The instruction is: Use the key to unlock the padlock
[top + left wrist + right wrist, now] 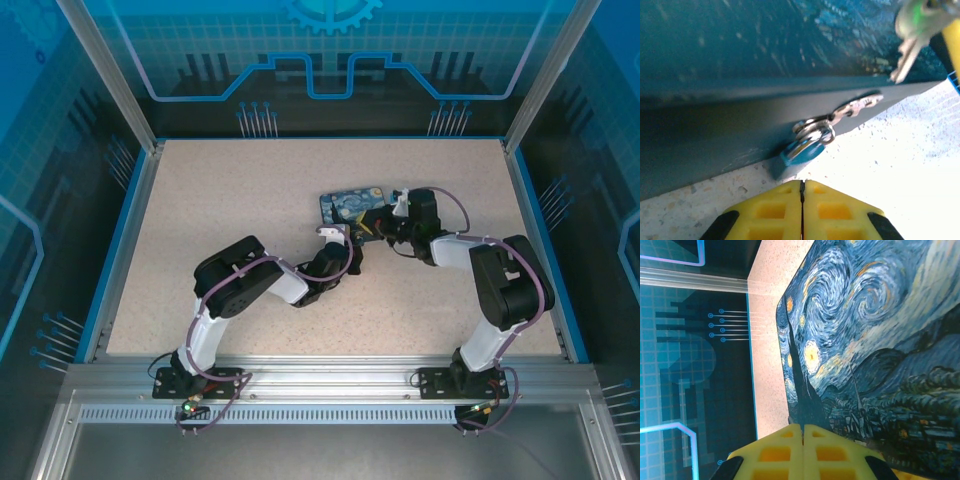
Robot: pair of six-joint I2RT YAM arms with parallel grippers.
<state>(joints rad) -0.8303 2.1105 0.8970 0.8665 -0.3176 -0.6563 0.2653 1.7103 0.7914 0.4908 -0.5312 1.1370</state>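
Padlock [807, 146] hangs mid-frame on the box [740, 75] front, just beyond our left gripper [801, 184], which is pressed together and empty. At upper right the key [907, 57] dangles. Our right gripper [802, 427] is pressed together too. We should steady the padlock first, then guide the key in squarely.

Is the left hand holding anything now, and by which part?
Nothing. The left hand is shut, fingers pressed together with nothing between them; the blue padlock sits just ahead, untouched.

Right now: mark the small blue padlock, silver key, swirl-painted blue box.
Small blue padlock [800, 152]: left wrist view, body.
Silver key [903, 61]: left wrist view, blade.
Swirl-painted blue box [865, 335]: right wrist view, painted top.
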